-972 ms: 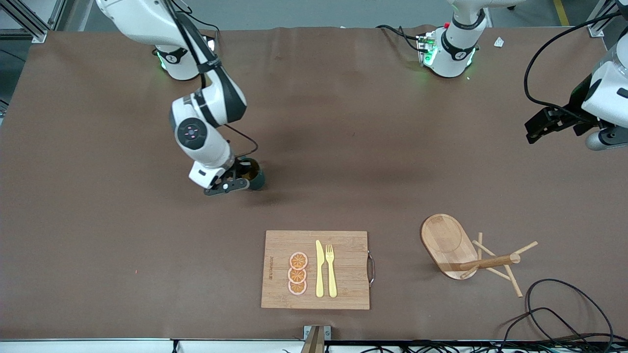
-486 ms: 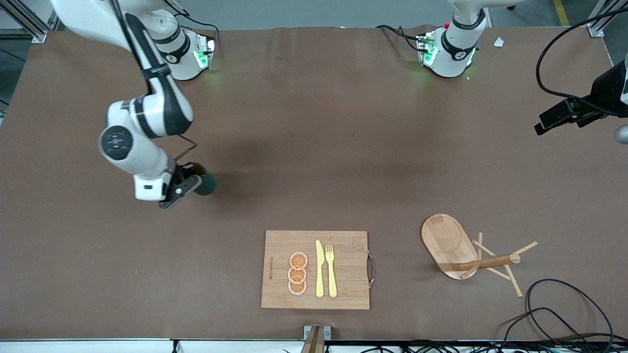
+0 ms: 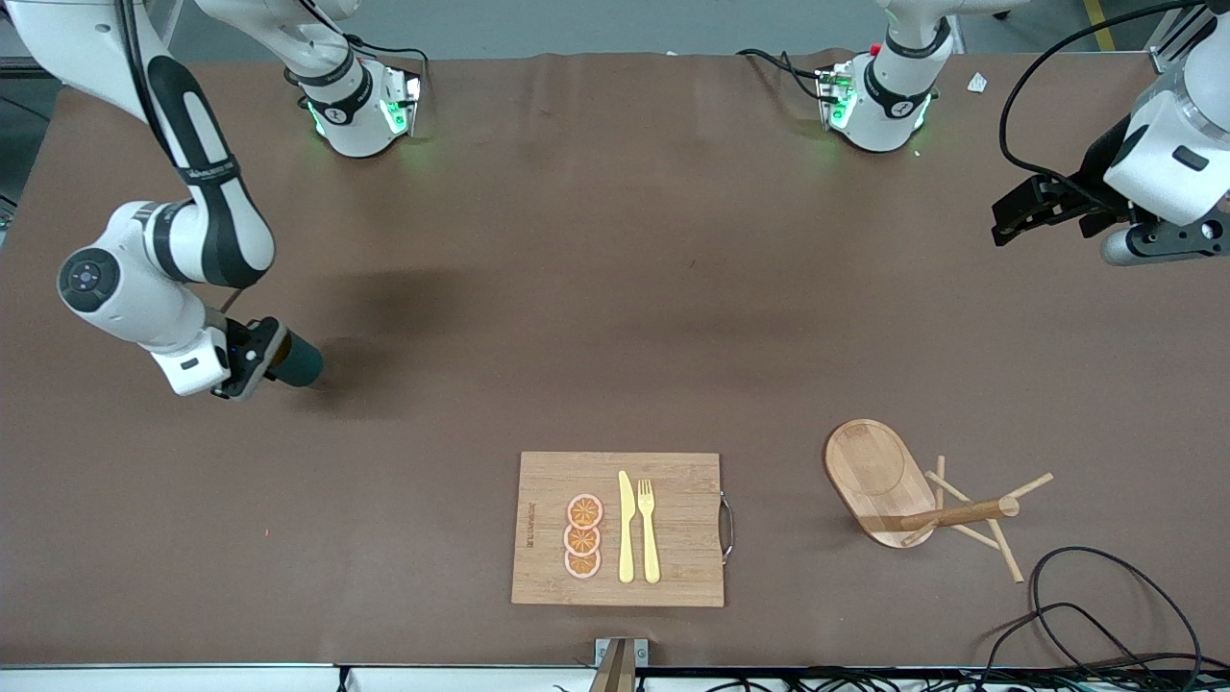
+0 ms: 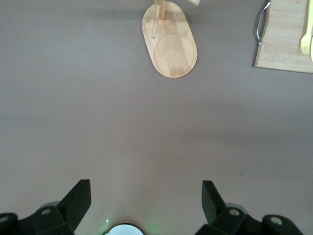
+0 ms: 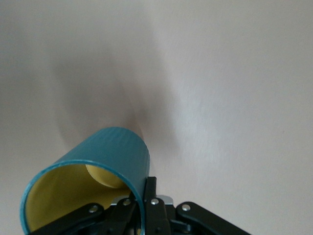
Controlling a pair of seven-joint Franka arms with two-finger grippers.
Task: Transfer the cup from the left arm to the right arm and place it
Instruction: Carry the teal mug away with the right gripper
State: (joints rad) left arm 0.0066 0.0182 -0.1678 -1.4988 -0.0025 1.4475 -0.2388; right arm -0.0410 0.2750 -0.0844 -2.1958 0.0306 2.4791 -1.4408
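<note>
The dark teal cup (image 3: 300,360) with its ochre-yellow inside is held tilted on its side over the bare table mat toward the right arm's end. My right gripper (image 3: 258,356) is shut on the cup's rim. In the right wrist view one finger is inside and one outside the wall of the cup (image 5: 110,152), pinched by the right gripper (image 5: 145,198). My left gripper (image 3: 1028,207) is open and empty, raised over the left arm's end of the table. Its fingers (image 4: 78,200) stand wide apart in the left wrist view.
A wooden cutting board (image 3: 673,481) with orange slices, a yellow knife and a yellow fork lies near the front edge. A wooden peg rack (image 3: 879,476) lies toward the left arm's end and also shows in the left wrist view (image 4: 171,46). Black cables (image 3: 1105,596) curl at the corner.
My right arm has swung the cup from the table's middle toward the right arm's end. My left gripper has shifted slightly at its end of the table, still open.
</note>
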